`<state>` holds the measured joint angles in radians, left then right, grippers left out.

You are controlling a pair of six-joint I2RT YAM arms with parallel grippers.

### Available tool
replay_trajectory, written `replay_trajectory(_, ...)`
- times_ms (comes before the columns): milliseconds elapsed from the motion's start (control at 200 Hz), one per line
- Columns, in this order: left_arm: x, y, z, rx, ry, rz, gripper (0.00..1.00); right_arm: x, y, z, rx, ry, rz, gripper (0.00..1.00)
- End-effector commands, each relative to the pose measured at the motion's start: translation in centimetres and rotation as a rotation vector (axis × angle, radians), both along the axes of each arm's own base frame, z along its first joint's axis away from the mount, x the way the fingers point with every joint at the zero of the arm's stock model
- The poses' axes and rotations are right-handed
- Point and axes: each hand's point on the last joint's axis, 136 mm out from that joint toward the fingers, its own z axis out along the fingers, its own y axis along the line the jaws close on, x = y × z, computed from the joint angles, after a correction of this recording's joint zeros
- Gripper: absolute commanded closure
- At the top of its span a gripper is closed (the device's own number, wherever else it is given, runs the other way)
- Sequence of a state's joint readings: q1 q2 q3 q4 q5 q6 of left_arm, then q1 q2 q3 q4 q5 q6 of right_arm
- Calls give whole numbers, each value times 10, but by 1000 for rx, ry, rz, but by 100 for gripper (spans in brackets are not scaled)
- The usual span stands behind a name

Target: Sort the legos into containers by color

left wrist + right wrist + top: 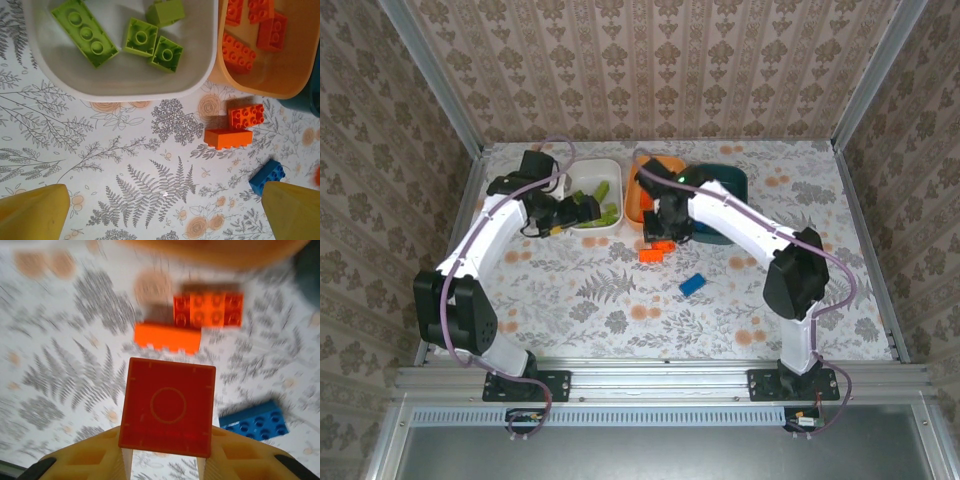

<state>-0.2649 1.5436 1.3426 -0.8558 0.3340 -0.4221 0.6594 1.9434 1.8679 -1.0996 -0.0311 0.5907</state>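
Observation:
My right gripper (165,462) is shut on a square orange lego (169,405), held above the floral table. Below it lie two more orange legos (207,310) (167,337) and a blue lego (255,422). From above, the right gripper (665,228) hangs just in front of the orange container (642,190), beside the dark teal container (738,190). My left gripper (162,212) is open, nothing between its yellow fingers (32,212), and hovers by the near edge of the white container (125,87), which holds lime green legos (85,32). Orange legos (240,50) lie in the orange container (260,87).
Patterned walls and metal posts close in the table (570,300) on three sides. The three containers stand in a row at the back. The loose orange pair (655,252) and the blue brick (692,284) lie mid-table between the arms.

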Motion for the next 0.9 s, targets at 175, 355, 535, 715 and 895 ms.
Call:
replay_trajectory(175, -28, -16, -4, -8, 7, -18, 0, 90, -16, 25, 36, -146, -83, 66)
replay_trajectory(355, -56, -38, -27, 38, 57, -80, 0, 148, -10, 9, 91, -235, -140, 67)
replay_trajectory(535, -80, -54, -36, 52, 81, -139, 0, 187, -10, -11, 107, -271, -193, 68)
replay_trajectory(715, -86, -52, -37, 64, 94, -149, 0, 210, -16, -32, 109, -265, -241, 68)
replay_trajectory(895, -83, -57, -38, 64, 104, -164, 0, 216, -18, -51, 120, -237, -268, 68)
